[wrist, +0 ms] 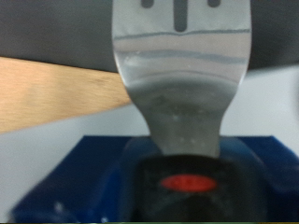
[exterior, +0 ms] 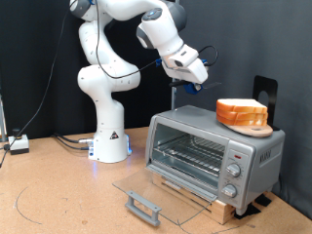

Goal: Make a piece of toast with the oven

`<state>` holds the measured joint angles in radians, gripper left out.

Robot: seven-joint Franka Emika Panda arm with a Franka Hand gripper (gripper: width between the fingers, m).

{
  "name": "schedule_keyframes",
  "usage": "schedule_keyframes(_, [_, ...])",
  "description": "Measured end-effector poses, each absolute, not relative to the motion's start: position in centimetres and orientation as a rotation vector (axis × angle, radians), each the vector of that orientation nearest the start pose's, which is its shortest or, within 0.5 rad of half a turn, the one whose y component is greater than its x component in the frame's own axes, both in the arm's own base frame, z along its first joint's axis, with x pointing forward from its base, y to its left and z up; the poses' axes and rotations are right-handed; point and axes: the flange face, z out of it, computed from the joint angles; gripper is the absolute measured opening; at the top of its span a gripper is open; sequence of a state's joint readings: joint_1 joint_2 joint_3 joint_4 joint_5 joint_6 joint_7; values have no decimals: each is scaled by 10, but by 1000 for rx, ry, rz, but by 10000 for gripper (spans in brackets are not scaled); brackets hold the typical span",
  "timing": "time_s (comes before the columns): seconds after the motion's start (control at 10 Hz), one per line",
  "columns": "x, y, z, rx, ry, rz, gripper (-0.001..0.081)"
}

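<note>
The stack of bread slices lies on a round wooden dish (exterior: pixel 255 126) on top of the silver oven (exterior: pixel 200 136). The oven's glass door (exterior: pixel 146 187) is folded down flat, with its grey bar handle (exterior: pixel 143 206) nearest the exterior view's bottom. The wire rack (exterior: pixel 187 154) inside is bare. My gripper (exterior: pixel 194 80) hangs in the air above the oven's left end, left of the bread. In the wrist view a flat metal spatula (wrist: pixel 182 75) with slots fills the middle, its black handle (wrist: pixel 182 177) gripped at the hand; the blue fingers show at the bottom.
The oven stands on a wooden board (exterior: pixel 210 203) on the brown table (exterior: pixel 58 185). Its round knobs (exterior: pixel 232 172) are on the right of its front. The arm's white base (exterior: pixel 109 136) is to the exterior view's left, with cables (exterior: pixel 68 142) beside it.
</note>
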<state>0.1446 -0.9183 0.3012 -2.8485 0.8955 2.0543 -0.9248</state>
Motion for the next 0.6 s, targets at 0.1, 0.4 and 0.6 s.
schedule_keyframes(0.1, [266, 153, 440, -2401, -1038, -475, 395])
schedule_keyframes(0.4, [275, 120, 454, -2501, -813, -623, 395])
schedule_keyframes(0.6, [276, 98, 462, -2558, -683, -638, 395])
